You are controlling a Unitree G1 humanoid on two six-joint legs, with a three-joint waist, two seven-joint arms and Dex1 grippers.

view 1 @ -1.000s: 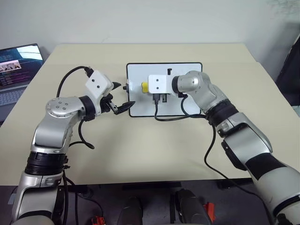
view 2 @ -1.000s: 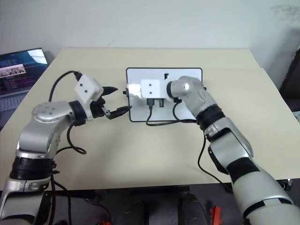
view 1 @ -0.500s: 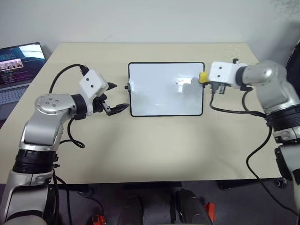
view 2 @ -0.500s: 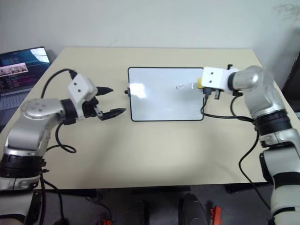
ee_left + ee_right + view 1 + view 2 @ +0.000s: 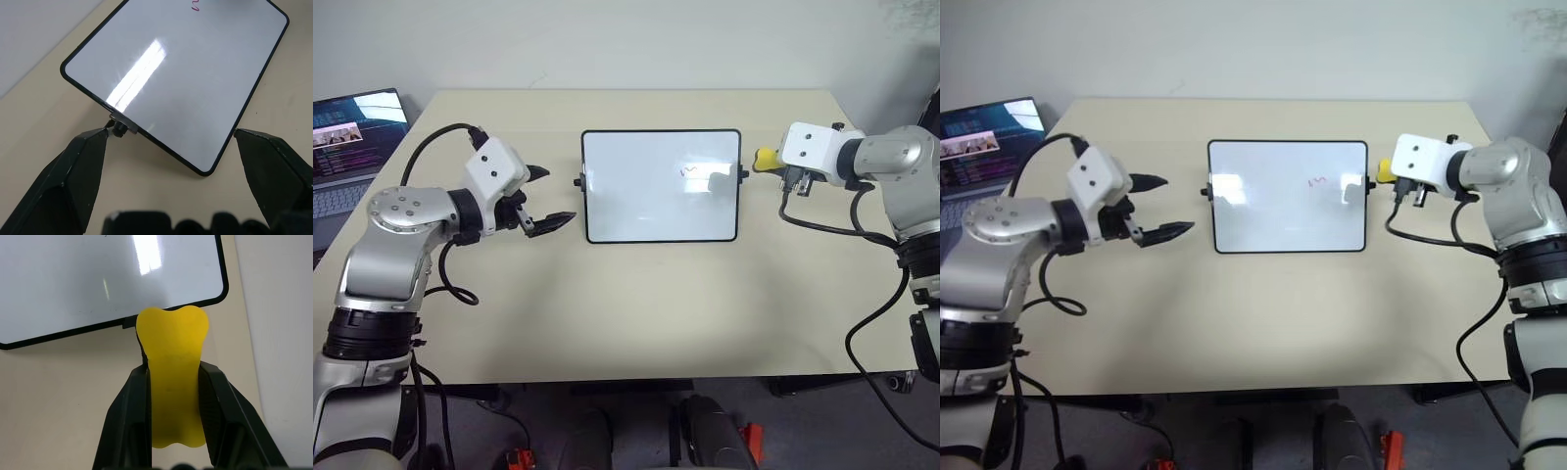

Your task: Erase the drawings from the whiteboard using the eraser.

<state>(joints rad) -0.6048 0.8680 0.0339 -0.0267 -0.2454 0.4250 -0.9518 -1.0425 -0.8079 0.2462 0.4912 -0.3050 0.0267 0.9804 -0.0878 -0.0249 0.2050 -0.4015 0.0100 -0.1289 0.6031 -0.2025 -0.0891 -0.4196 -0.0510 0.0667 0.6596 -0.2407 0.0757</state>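
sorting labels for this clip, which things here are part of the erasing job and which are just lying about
Part of the job:
- whiteboard
- drawings, a small red squiggle on the board
- eraser, yellow, clamped in the right gripper
- left gripper, open beside the board

Just lying about:
- laptop off the table's left edge

Beige table (image 5: 636, 304): a broad rectangular top that takes up most of the frame, its far edge running below the pale wall (image 5: 636, 39) across the upper part. Laptop (image 5: 352, 137): open at the upper left edge of the frame, just beside the table's left side, its lit screen showing rows of small pictures and its keyboard partly cut off. Dark floor (image 5: 636, 431): visible along the bottom edge, below the table's near edge.
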